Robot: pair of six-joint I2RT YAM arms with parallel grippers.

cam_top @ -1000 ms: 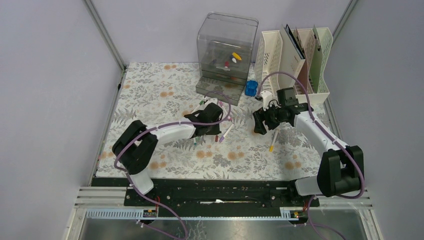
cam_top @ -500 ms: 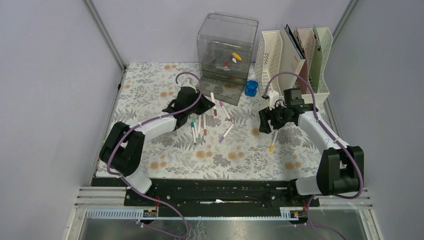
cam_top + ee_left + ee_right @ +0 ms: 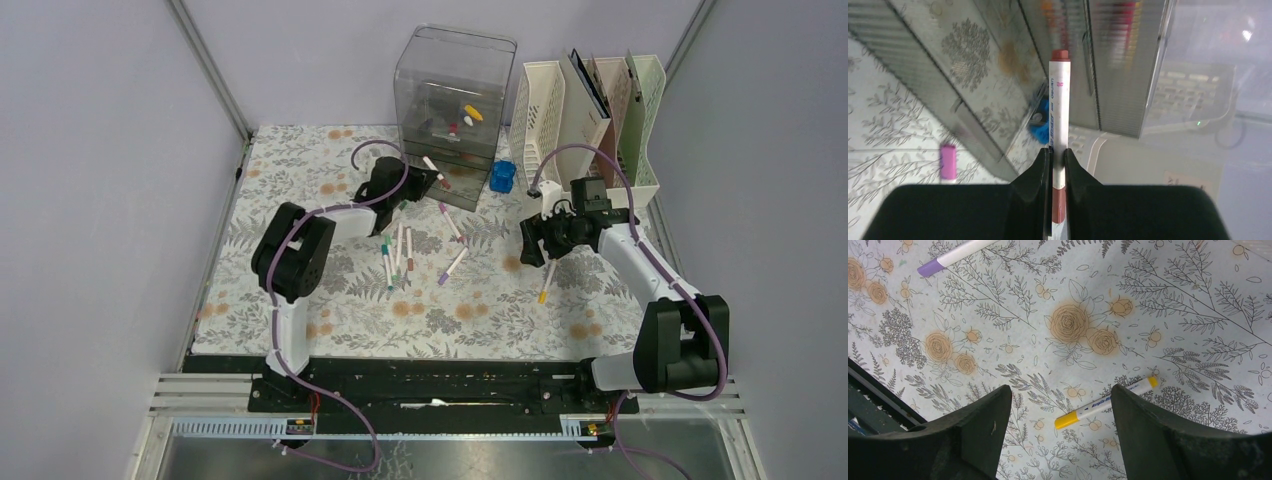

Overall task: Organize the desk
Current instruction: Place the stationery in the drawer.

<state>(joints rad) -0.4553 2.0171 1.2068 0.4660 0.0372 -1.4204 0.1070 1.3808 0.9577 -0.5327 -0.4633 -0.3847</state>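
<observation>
The desk point(image 3: 300, 190) has a white cloth with grey ferns and orange flowers. My left gripper point(image 3: 418, 180) is shut on a white marker with a dark red cap point(image 3: 1058, 100). It holds the marker in the air in front of the clear storage box point(image 3: 455, 90), over the box's low front tray point(image 3: 440, 188). My right gripper point(image 3: 535, 250) hangs open over the cloth. A yellow-capped marker point(image 3: 1105, 402) lies flat below it, between the spread fingers and untouched; the top view shows this yellow-capped marker point(image 3: 545, 290) just nearer than the gripper.
Several loose markers point(image 3: 398, 250) lie mid-desk, with two purple-capped ones point(image 3: 452, 265) beside them. A small blue object point(image 3: 502, 176) sits by the box. Upright file racks point(image 3: 590, 110) stand at the back right. A black rail point(image 3: 430, 380) runs along the near edge.
My left gripper has swung from the loose markers up to the clear box, carrying the red-capped marker. My right gripper shifted slightly right, then stayed still and open.
</observation>
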